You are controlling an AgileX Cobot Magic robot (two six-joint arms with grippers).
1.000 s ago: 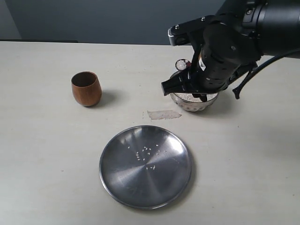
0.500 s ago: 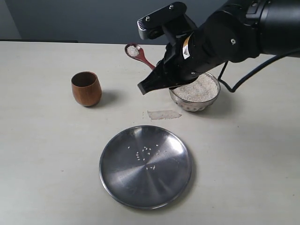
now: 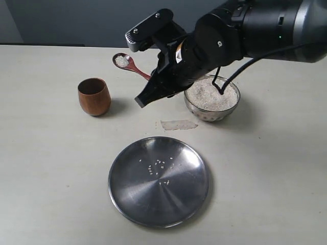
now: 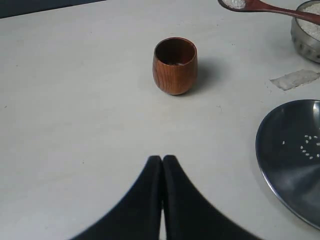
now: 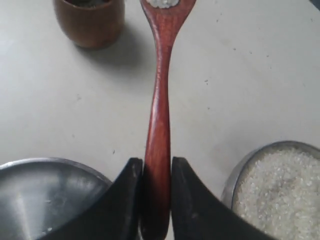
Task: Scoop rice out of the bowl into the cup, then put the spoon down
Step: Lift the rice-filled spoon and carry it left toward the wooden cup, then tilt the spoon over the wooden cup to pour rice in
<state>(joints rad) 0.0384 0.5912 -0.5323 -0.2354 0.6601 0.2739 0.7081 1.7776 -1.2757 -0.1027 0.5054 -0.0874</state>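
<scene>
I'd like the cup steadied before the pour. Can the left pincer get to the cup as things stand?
Probably yes: only bare table lies between the left pincer and the cup, and the loaded spoon hangs off to one side. The pincer is shut, so it must open first.

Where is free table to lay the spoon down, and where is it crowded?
Free: the near-left table, bordered by cup and plate; the near-right, bordered by plate and bowl. Crowded: between cup and bowl, where the right tool holds the spoon near the tape.
</scene>
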